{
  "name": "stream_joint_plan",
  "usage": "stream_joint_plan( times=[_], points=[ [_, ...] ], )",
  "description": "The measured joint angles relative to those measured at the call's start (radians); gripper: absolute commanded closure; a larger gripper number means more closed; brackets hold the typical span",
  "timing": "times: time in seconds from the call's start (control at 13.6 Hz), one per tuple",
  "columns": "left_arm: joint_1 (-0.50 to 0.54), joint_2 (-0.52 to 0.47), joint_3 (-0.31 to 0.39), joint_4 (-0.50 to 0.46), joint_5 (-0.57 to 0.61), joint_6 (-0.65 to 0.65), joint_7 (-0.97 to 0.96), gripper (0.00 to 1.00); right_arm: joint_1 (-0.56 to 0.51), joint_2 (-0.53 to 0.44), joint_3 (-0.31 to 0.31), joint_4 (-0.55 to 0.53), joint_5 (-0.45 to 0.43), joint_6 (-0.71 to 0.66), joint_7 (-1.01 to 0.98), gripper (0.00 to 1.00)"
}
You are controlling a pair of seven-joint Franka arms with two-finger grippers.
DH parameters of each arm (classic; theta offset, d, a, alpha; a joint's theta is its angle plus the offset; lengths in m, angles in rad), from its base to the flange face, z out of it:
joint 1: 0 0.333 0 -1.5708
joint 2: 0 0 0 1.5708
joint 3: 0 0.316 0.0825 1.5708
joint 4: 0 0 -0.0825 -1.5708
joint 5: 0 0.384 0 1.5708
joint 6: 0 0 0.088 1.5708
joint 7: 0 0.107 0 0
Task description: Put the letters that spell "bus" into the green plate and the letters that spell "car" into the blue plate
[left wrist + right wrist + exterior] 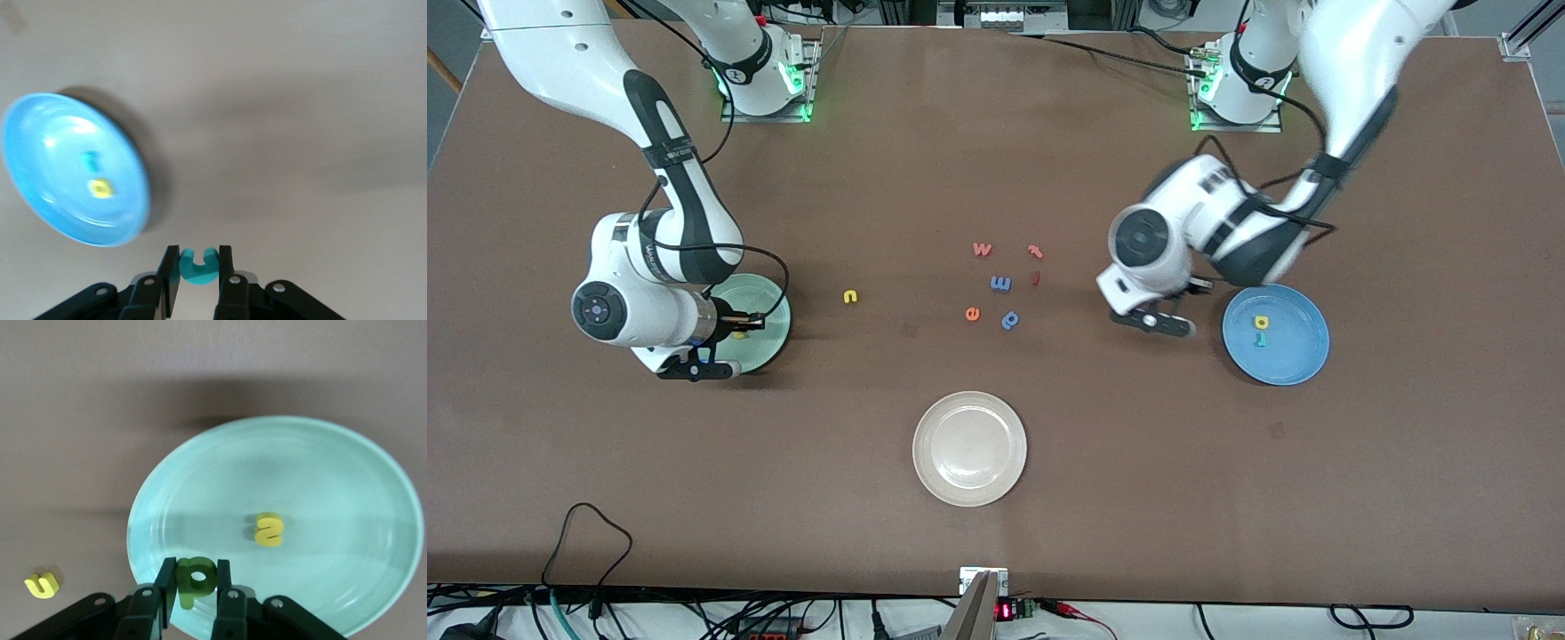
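Off-white plate [969,449] nearest the camera, spare letters [1000,284] at its 12 o'clock, right gripper [195,595] clenching dark green b [194,580] over green plate [347,493] holding yellow s [269,529], yellow u [850,297] on table, left gripper [199,279] pinching teal c [199,265] beside blue plate [40,127] holding yellow a [101,189] and teal r [89,160].

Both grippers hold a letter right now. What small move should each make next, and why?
Probably release and carry. The right gripper, shut on the dark green b, is over the green plate where the yellow s lies, so opening should drop it in. The left gripper grips the teal c beside the blue plate; it should shift over it first.
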Motion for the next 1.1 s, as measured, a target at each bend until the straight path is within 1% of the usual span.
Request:
stream_joint_plan(
  times=[0.07, 0.15, 0.22, 0.29, 0.37, 0.51, 0.59, 0.66, 0.73, 0.88, 0.96, 1.1],
  points=[
    [0.067, 0.006, 0.005, 0.0, 0.004, 0.006, 0.07, 0.88, 0.003, 0.001, 0.001, -0.015, 0.0, 0.017, 0.0, 0.17],
    [0.133, 0.018, 0.007, -0.002, 0.005, 0.025, 0.13, 0.87, 0.004, 0.003, 0.002, -0.03, 0.0, 0.035, 0.0, 0.0],
    [0.182, 0.034, 0.009, -0.005, 0.005, 0.049, 0.168, 0.78, 0.005, 0.003, 0.002, -0.04, 0.0, 0.047, 0.0, 0.0],
    [0.213, 0.055, 0.011, -0.011, 0.013, 0.07, 0.186, 0.28, 0.005, 0.003, 0.002, -0.043, 0.0, 0.052, 0.001, 0.0],
    [0.231, 0.077, 0.013, -0.016, 0.035, 0.086, 0.186, 0.0, 0.005, 0.001, 0.003, -0.042, 0.0, 0.054, 0.001, 0.0],
    [0.242, 0.103, 0.012, -0.017, 0.047, 0.096, 0.186, 0.0, 0.008, -0.014, 0.012, -0.04, 0.001, 0.054, 0.02, 0.0],
    [0.243, 0.101, 0.005, -0.013, 0.047, 0.091, 0.186, 0.0, 0.022, -0.023, 0.02, -0.04, 0.001, 0.054, 0.054, 0.12],
    [0.244, 0.096, -0.015, -0.002, 0.047, 0.07, 0.185, 0.0, 0.054, -0.031, 0.026, -0.04, 0.001, 0.054, 0.098, 0.14],
    [0.246, 0.088, -0.047, 0.019, 0.047, 0.029, 0.184, 0.0, 0.095, -0.036, 0.029, -0.04, 0.002, 0.056, 0.138, 0.23],
    [0.247, 0.065, -0.126, 0.103, 0.042, -0.118, 0.18, 0.0, 0.169, -0.036, 0.031, -0.04, 0.002, 0.065, 0.187, 0.3],
    [0.246, 0.052, -0.154, 0.154, 0.024, -0.188, 0.179, 0.0, 0.193, -0.034, 0.032, -0.041, 0.003, 0.067, 0.193, 0.31],
    [0.247, 0.034, -0.183, 0.249, -0.028, -0.3, 0.179, 0.0, 0.215, -0.03, 0.032, -0.044, 0.004, 0.067, 0.203, 0.37]
  ],
)
